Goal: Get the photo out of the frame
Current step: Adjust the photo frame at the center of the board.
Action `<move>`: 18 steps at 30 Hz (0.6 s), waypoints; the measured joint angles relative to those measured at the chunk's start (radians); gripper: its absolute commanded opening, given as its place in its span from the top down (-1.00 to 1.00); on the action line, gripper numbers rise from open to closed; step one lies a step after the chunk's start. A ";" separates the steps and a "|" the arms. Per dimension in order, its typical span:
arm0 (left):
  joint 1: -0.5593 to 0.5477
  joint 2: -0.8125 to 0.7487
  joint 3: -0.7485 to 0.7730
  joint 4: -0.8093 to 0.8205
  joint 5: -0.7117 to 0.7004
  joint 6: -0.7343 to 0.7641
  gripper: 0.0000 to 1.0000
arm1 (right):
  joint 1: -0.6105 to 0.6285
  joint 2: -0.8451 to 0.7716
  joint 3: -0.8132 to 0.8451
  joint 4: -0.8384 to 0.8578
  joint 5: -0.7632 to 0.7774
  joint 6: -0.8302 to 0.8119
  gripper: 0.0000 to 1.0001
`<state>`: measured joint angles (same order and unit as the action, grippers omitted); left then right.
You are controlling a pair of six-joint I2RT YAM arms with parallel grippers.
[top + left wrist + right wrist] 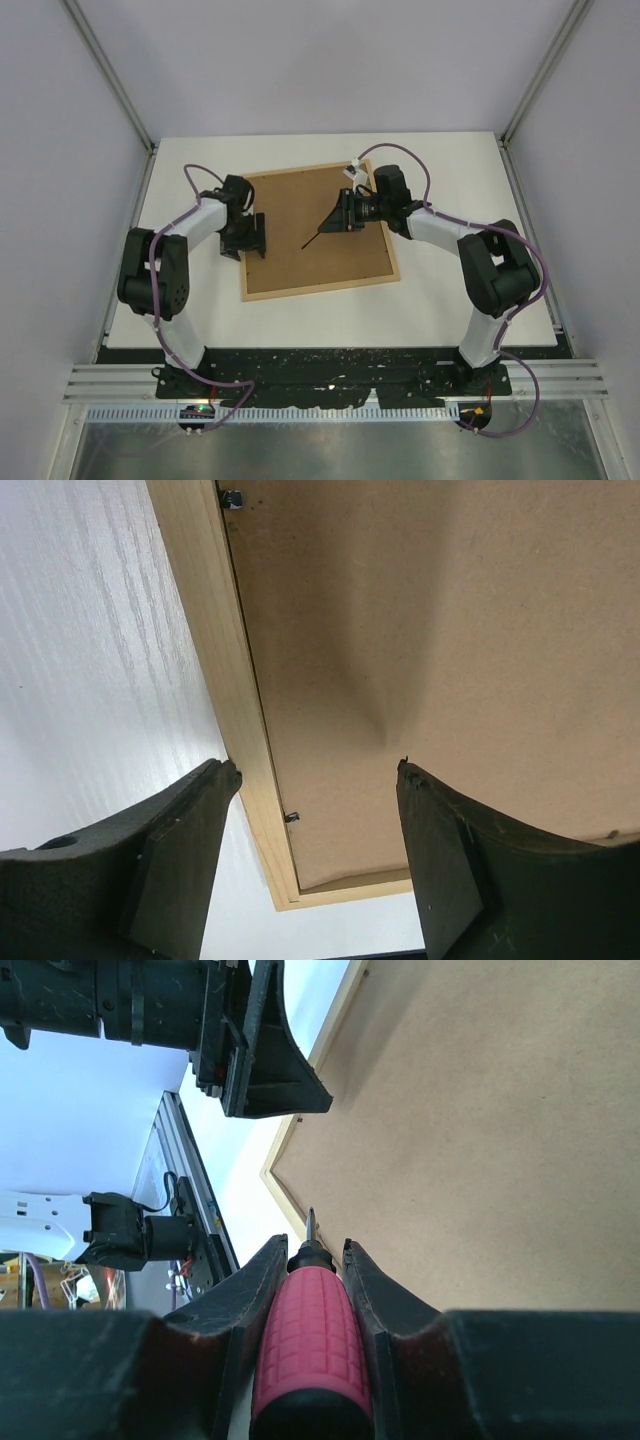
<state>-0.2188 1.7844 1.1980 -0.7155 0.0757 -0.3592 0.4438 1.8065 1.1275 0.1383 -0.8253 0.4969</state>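
Step looks like freeing the back: frame (300,272) lies face-down mid-table with the photo hidden beneath, right gripper (312,1250) is clamped on screwdriver (305,1345) pointing 8 o'clock, left gripper (315,770) is wide open, straddling the 9 o'clock rail and holding nothing; next probably needs the tip under a tab (291,817).

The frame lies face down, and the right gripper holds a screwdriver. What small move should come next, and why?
Probably ease the right gripper so the screwdriver tip reaches the metal clip on the frame rail. The backing board sits in place with clips at its edge, and the tip points over bare board. The open left gripper straddles that rail.
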 measured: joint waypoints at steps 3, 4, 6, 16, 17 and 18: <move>-0.025 0.000 0.000 0.000 -0.067 0.000 -0.41 | 0.000 0.001 0.000 0.005 -0.009 0.003 0.85; -0.031 0.000 0.000 0.000 -0.085 0.000 -0.40 | 0.000 0.001 0.000 0.006 -0.011 0.004 0.85; -0.037 0.000 0.000 0.000 -0.108 0.000 -0.42 | 0.000 0.001 0.000 0.010 -0.013 0.005 0.85; -0.038 0.007 0.011 -0.018 -0.152 0.002 -0.41 | 0.000 0.001 0.000 0.014 -0.015 0.006 0.84; -0.041 0.015 0.024 -0.030 -0.152 0.003 -0.41 | 0.000 0.001 0.000 0.014 -0.015 0.006 0.84; -0.047 0.029 0.046 -0.044 -0.152 0.006 -0.40 | 0.000 0.002 0.000 0.014 -0.016 0.007 0.85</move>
<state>-0.2653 1.8137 1.2442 -0.7593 -0.0761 -0.3531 0.4438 1.8084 1.1275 0.1528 -0.8410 0.5037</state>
